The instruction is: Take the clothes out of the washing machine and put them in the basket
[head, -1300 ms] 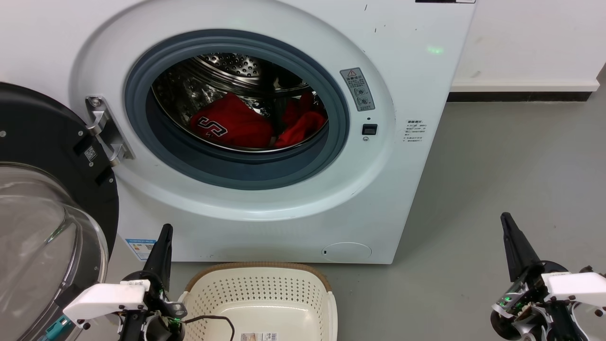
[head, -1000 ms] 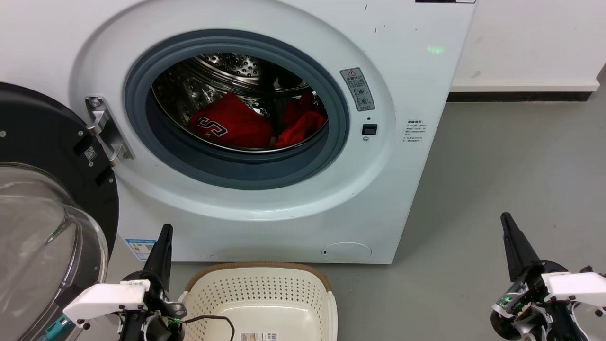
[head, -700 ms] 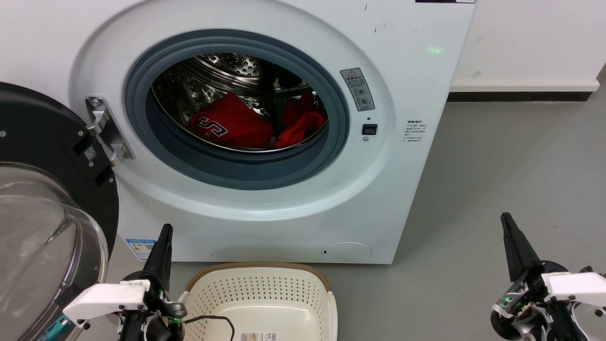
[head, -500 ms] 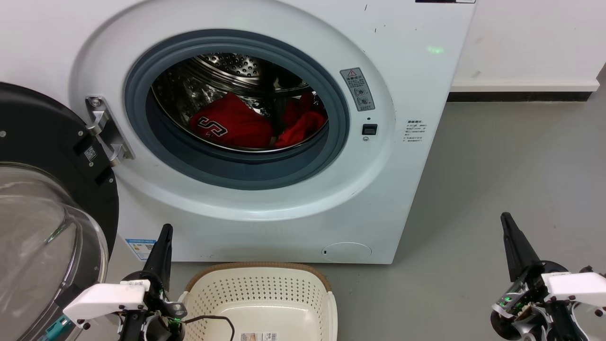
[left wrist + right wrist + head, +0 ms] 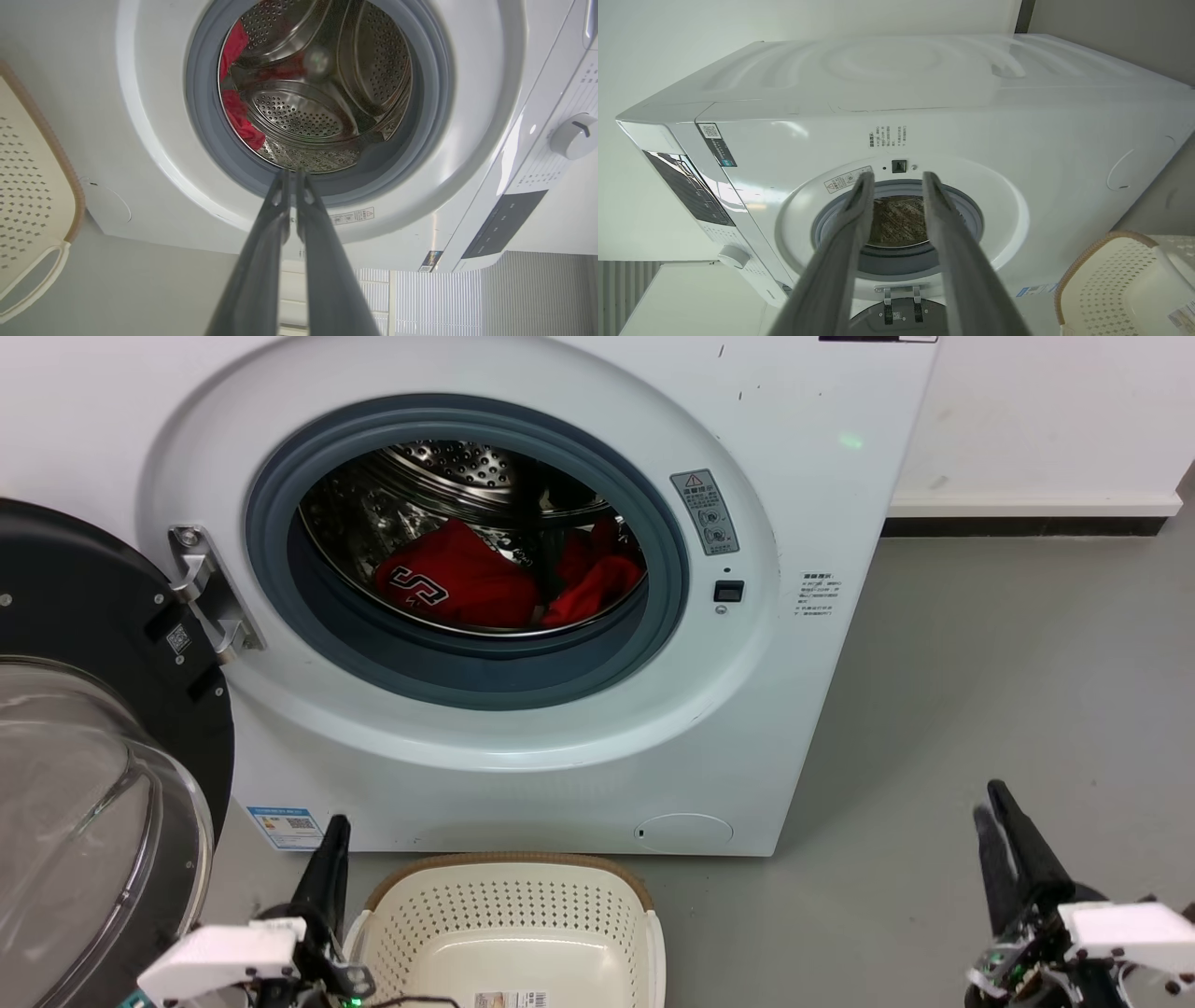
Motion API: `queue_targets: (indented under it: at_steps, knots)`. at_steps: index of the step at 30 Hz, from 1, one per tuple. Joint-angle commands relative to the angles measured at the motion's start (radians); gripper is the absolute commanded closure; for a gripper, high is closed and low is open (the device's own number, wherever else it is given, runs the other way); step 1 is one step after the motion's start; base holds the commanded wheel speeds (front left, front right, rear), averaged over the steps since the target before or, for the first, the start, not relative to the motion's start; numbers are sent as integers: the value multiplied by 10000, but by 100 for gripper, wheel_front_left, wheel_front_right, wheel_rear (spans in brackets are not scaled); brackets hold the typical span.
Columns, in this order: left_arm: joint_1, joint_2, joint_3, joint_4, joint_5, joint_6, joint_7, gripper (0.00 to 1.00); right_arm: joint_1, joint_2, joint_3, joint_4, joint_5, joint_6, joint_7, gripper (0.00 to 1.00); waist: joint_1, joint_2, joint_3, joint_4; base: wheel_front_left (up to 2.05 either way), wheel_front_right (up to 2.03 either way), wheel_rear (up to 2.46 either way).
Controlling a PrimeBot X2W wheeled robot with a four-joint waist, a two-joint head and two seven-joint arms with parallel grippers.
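The white washing machine [image 5: 803, 504] stands with its porthole open. Inside the steel drum lie the red clothes [image 5: 457, 583], a lettered jersey on the left and a second red bundle [image 5: 597, 583] to its right; the left wrist view shows red fabric [image 5: 236, 112] at the drum's edge. The cream basket [image 5: 509, 861] sits on the floor just below the machine. My left gripper [image 5: 336, 823] is shut and empty beside the basket's left rim, its fingers [image 5: 293, 173] pointing at the porthole. My right gripper [image 5: 990, 800] hangs open and empty over the floor to the right, fingers [image 5: 896, 176] apart.
The black-rimmed glass door [image 5: 93, 756] is swung open at the left, close to my left arm. Grey floor [image 5: 980, 663] stretches to the right of the machine, up to a white wall with a dark skirting [image 5: 1018, 525]. The basket [image 5: 1111, 280] shows at the right wrist view's lower right.
Both grippers have sunk lower in the head view. The right gripper's fingers have parted, while the left stays shut. Clothes, basket and door have not moved.
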Motion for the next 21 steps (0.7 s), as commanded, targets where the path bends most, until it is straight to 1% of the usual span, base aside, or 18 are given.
queue_targets:
  at_steps: [1, 13, 18, 21]
  knots:
    - [71, -5, -24, 41, 24, 0, -44, 0, 71, 4, 30, 17, -14, 0, -44, 0, 0, 0, 3, 0, 0, 0, 0]
    - [244, 2, -83, -272, 451, -5, -648, 0, 227, 2, 295, -163, -466, 0, -648, 0, 0, 0, 9, -23, 0, 0, 0]
    - [263, 6, 243, -278, 943, -7, -875, 0, 239, 2, 169, -156, -1027, 0, -875, 0, 0, 0, 8, -31, 0, 0, 0]
    - [238, 6, 496, -311, 1291, -9, -1003, 0, 209, 1, -19, -121, -1780, 0, -1005, 0, 0, 0, 8, -37, 0, 0, 0]
